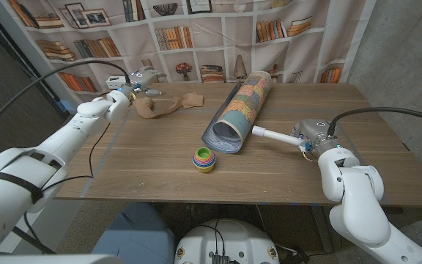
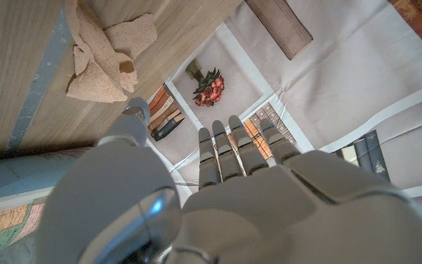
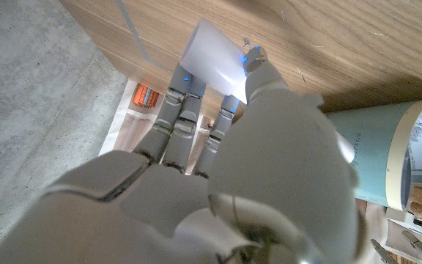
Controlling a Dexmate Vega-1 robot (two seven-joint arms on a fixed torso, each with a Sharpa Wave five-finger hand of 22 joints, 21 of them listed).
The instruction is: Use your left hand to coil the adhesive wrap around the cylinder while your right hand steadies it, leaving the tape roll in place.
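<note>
A thin white cylinder (image 1: 268, 133) lies low over the table, pointing toward a big map-printed tube (image 1: 240, 110). My right hand (image 1: 312, 137) holds the white cylinder by its near end; in the right wrist view the thumb and fingers (image 3: 185, 110) pinch the white cylinder (image 3: 212, 60). The tan adhesive wrap (image 1: 163, 106) lies crumpled at the table's far left. My left hand (image 1: 134, 86) hovers just beside it, fingers apart, holding nothing. In the left wrist view its fingers (image 2: 229, 150) reach out straight past the wrap (image 2: 101, 59).
The map-printed tube (image 3: 387, 154) lies slanted across the table's middle, its open end toward me. A small stack of coloured cups (image 1: 204, 159) stands near the front. A bookshelf-printed curtain (image 1: 211, 37) hangs behind the wooden table (image 1: 145, 172).
</note>
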